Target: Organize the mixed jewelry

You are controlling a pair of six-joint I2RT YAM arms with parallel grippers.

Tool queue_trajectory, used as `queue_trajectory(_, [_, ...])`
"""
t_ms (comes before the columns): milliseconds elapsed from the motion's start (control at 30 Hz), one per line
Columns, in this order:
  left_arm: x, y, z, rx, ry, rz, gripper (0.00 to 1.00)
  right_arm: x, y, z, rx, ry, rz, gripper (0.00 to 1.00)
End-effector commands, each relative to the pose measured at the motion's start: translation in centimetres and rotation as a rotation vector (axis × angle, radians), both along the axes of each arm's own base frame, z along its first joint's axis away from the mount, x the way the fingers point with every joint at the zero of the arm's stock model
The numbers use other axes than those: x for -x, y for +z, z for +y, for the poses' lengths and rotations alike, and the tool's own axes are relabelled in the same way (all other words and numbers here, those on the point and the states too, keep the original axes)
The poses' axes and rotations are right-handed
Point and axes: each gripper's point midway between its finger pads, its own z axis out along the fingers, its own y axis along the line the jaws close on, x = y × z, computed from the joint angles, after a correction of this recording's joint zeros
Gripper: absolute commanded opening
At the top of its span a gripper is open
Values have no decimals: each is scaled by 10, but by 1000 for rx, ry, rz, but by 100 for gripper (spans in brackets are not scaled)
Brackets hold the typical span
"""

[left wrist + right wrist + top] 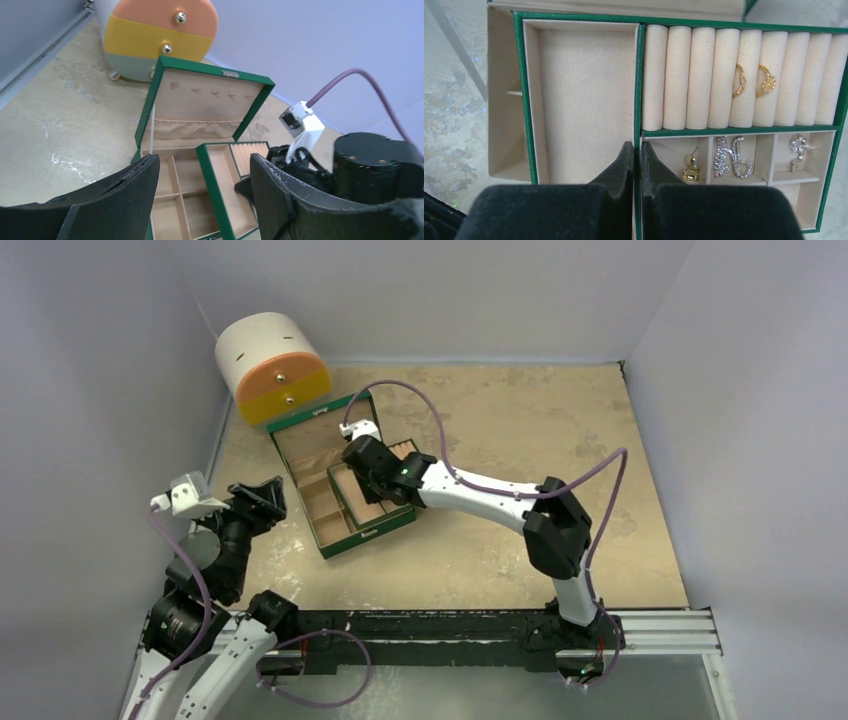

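The green box (335, 537) lies open in the middle-left. In the right wrist view two gold rings (739, 80) (767, 81) sit in the roll slots. A gold earring (691, 169), sparkling silvery earrings (731, 155) and small silver earrings (798, 146) lie in the small compartments. My right gripper (636, 150) is shut on the green divider wall (639, 90) of the box's inner tray, and it also shows in the top view (352, 472). My left gripper (205, 170) (268, 496) is open and empty, left of the box. No wire hoop shows.
The round white-and-orange drawer case (270, 365) stands at the back left, just behind the box lid (210, 100). Side walls enclose the tan table (520, 430). My right arm (480, 495) reaches across from the right to the box.
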Motion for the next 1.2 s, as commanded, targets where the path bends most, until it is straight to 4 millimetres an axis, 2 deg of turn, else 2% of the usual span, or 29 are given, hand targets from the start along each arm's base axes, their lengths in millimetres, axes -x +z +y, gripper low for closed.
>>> queue_trajectory(0, [12,20,20,68,87,-77,66,2,19,29,-61,2,1,0])
queue_trajectory(200, [19,24,26,91,103,-104,66,7,-3,54,-37,24,47,0])
queue_trajectory(500, [20,25,26,100,99,-111,65,7,-28,73,-32,19,97,0])
queue_trajectory(933, [21,24,25,103,91,-112,65,5,-35,91,-84,3,130,0])
queue_trajectory(1167, [20,24,25,101,92,-108,65,17,-41,95,-89,20,152,0])
